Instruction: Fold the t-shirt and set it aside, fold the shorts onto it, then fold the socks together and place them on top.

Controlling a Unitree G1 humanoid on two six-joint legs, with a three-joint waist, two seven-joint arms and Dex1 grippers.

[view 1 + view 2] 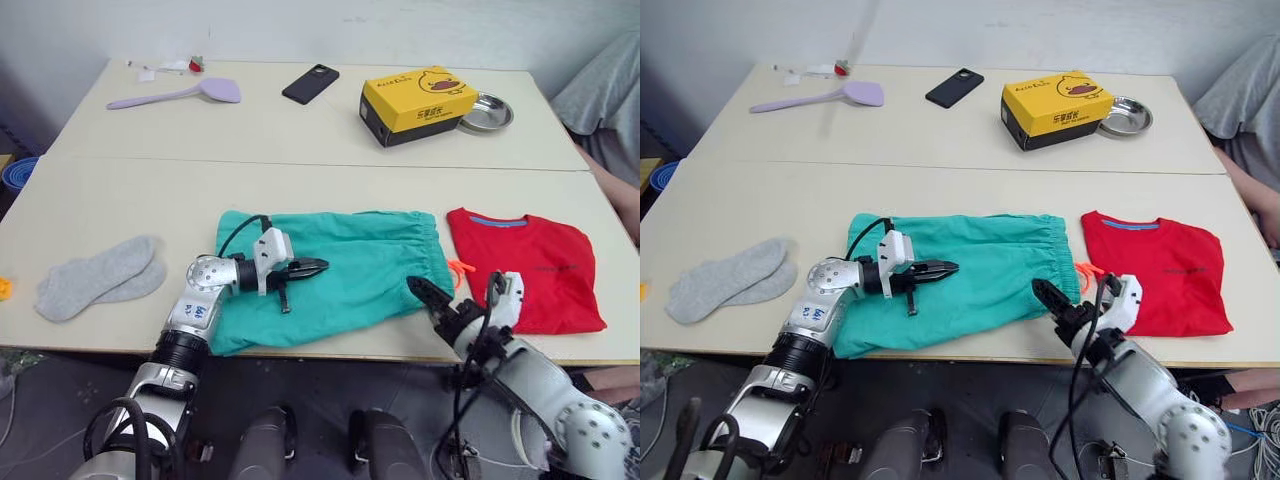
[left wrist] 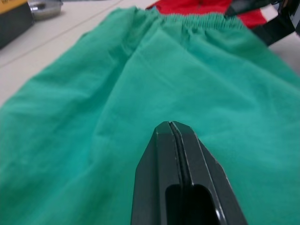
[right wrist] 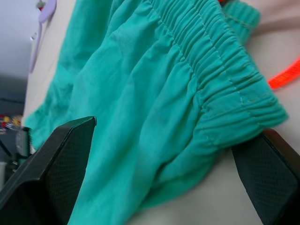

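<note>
The teal-green shorts (image 1: 350, 270) lie spread flat near the table's front edge, waistband to the right, with the orange drawstring (image 1: 460, 268) poking out. My left gripper (image 1: 318, 267) hovers over the middle of the shorts, its fingers (image 2: 180, 178) pressed shut with nothing between them. My right gripper (image 1: 440, 300) is open at the waistband's near corner, and its wide-spread fingers (image 3: 56, 159) stand to either side of the gathered hem. The red t-shirt (image 1: 525, 270) lies folded to the right of the shorts. The grey socks (image 1: 100, 275) lie overlapping each other at the far left.
Along the back of the table are a purple spoon (image 1: 180, 95), a black phone (image 1: 310, 83), a yellow box (image 1: 418, 103) and a metal dish (image 1: 487, 112). A person (image 1: 605, 90) sits at the right edge. The table's front edge (image 1: 330, 352) runs just below the shorts.
</note>
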